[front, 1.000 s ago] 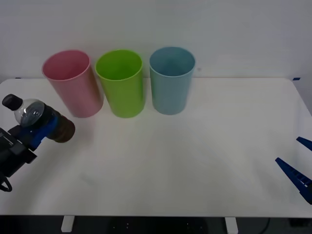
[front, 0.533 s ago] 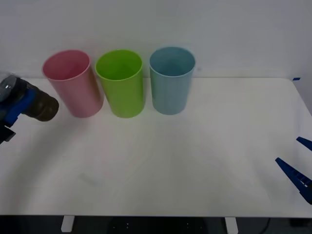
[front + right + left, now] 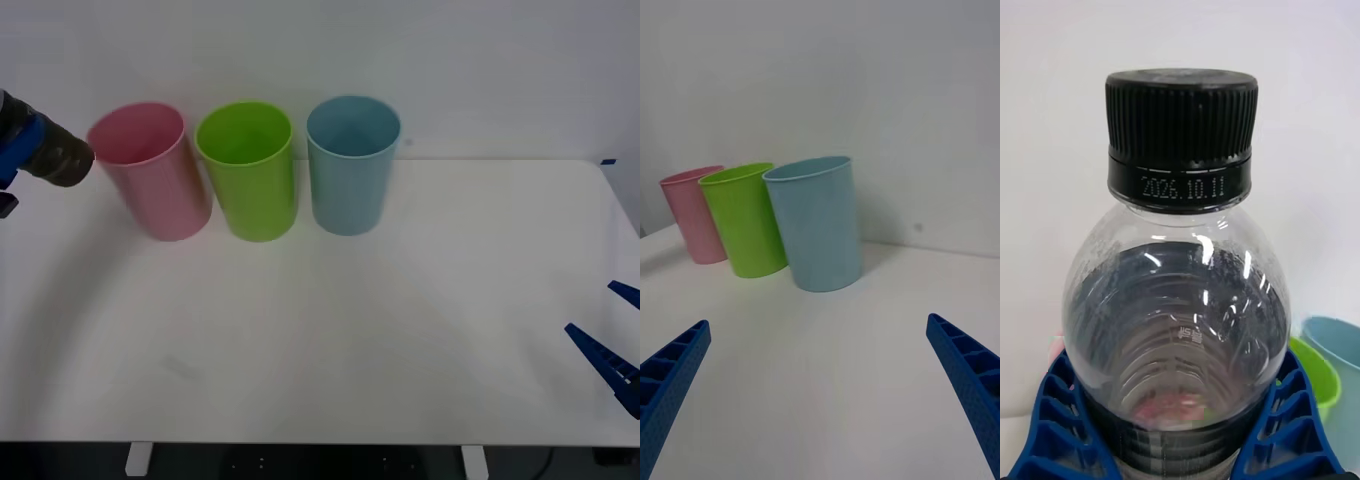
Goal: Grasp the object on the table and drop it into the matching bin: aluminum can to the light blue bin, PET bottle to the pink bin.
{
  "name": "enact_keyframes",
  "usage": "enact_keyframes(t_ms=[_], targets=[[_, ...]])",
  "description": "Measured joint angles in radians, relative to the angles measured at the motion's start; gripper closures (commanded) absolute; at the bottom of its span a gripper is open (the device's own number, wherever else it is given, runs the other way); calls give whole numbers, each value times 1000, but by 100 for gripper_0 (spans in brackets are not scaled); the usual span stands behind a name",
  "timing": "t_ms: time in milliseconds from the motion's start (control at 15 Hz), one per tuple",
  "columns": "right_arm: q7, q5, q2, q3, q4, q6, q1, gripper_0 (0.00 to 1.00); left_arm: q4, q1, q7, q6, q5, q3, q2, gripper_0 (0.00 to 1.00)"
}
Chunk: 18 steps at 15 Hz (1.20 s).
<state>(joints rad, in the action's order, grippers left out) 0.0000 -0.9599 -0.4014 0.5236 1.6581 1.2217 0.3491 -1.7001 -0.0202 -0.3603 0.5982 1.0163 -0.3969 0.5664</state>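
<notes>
At the front view's far left edge my left gripper [image 3: 14,150] is shut on the PET bottle [image 3: 58,156], whose dark base points toward the pink bin [image 3: 150,170]. It hangs in the air at about the bin's rim height, just left of it. The left wrist view shows the bottle [image 3: 1180,315] up close, clear with a black cap and a dark label, clamped between the blue fingers [image 3: 1060,427]. The light blue bin [image 3: 352,162] stands third in the row. My right gripper [image 3: 610,335] waits open well above the table's right edge, its fingers [image 3: 670,375] wide apart.
A green bin [image 3: 248,168] stands between the pink and light blue bins at the back of the white table [image 3: 380,330]. A plain white wall rises behind them. The right wrist view sees all three bins from the right, with the light blue bin [image 3: 816,221] closest.
My left gripper has lifted the bottle up and away from the table, from lower in the air at the left to rim height beside the pink bin. The right arm has not moved.
</notes>
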Motion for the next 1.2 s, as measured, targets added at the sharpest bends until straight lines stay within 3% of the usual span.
enact_keyframes(t_ms=[400,933,1200], targets=[[0,0,0,0,0,0,0,0,225,-226,8,4,72,75,71,100],[0,0,0,0,0,0,0,0,459,-490,22,21,231,170,67,100],[0,0,0,0,0,0,0,0,488,-527,22,24,264,174,45,100]])
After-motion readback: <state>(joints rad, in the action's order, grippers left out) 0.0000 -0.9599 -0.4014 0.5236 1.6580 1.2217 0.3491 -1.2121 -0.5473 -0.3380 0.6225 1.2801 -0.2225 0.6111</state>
